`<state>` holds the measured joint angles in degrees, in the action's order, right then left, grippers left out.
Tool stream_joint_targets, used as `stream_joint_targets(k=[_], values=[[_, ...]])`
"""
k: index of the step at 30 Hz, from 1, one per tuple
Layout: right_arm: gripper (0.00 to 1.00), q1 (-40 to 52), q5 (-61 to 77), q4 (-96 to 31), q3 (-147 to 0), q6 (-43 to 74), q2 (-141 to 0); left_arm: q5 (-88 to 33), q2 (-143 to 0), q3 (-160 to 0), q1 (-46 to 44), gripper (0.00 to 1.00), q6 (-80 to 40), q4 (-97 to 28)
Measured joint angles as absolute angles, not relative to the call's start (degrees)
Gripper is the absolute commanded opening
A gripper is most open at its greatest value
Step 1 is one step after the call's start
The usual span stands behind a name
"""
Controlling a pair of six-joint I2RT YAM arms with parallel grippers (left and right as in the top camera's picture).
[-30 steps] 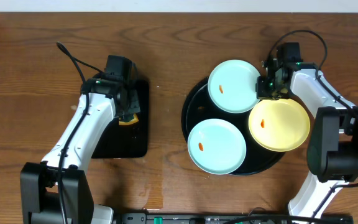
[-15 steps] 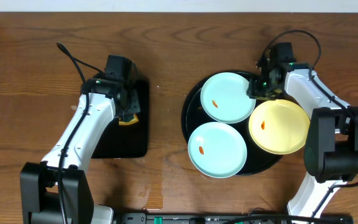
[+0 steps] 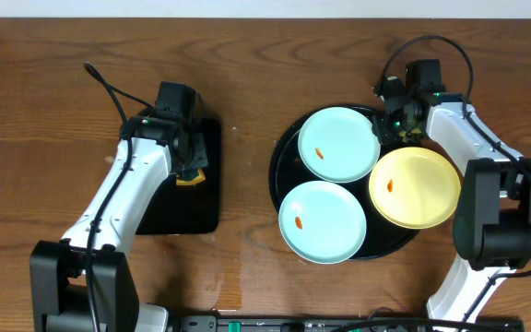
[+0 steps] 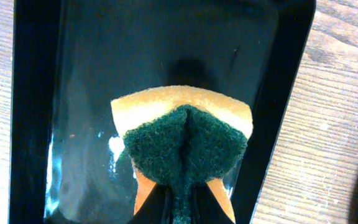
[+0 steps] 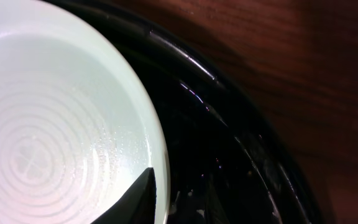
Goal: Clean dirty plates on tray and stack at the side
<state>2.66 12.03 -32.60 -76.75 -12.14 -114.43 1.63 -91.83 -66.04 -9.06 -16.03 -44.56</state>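
three plates lie on the round black tray (image 3: pixel 277 175), each marked with a small orange smear: the upper pale blue plate (image 3: pixel 339 144), the lower pale blue plate (image 3: pixel 322 220) and the pale yellow plate (image 3: pixel 414 187), whose right side overhangs the tray rim. the right gripper (image 3: pixel 396 124) sits at the upper plate's right rim; in the right wrist view one fingertip (image 5: pixel 143 194) lies over that rim, but whether the jaws grasp it cannot be told. the left gripper (image 4: pixel 180 202) is clenched on a green-and-yellow sponge (image 4: pixel 185 140) above the rectangular black tray (image 4: pixel 73 74).
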Motion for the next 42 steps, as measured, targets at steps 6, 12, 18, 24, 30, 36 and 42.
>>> stream_joint_targets(k=[6,12,18,24,30,36,42], values=[[0.21,2.7,12.5,-33.7,-76.8,-11.8,-115.9,1.7,-91.8,-66.0,-9.1,0.08,-16.0,-44.6],[0.07,2.7,13.1,-34.3,-76.8,-7.7,-116.8,1.6,-91.8,-66.0,-9.1,0.07,-16.0,-44.6],[0.01,2.6,13.9,-34.3,-76.8,0.3,-116.7,1.6,-91.8,-66.0,-9.1,0.07,-16.0,-44.6],[0.01,2.6,14.8,-36.4,-76.8,12.7,-116.7,1.6,-91.8,-66.0,-9.1,0.07,-16.0,-44.6],[0.03,2.6,15.1,-38.3,-76.8,20.3,-116.7,1.6,-91.8,-66.0,-9.1,0.07,-16.0,-44.6],[0.39,2.7,15.3,-38.0,-76.8,22.2,-116.4,1.6,-91.8,-66.0,-9.1,0.07,-16.0,-44.6],[0.25,2.7,14.3,-35.8,-76.8,11.7,-116.4,1.6,-91.8,-66.0,-9.1,0.08,-16.0,-44.6]])
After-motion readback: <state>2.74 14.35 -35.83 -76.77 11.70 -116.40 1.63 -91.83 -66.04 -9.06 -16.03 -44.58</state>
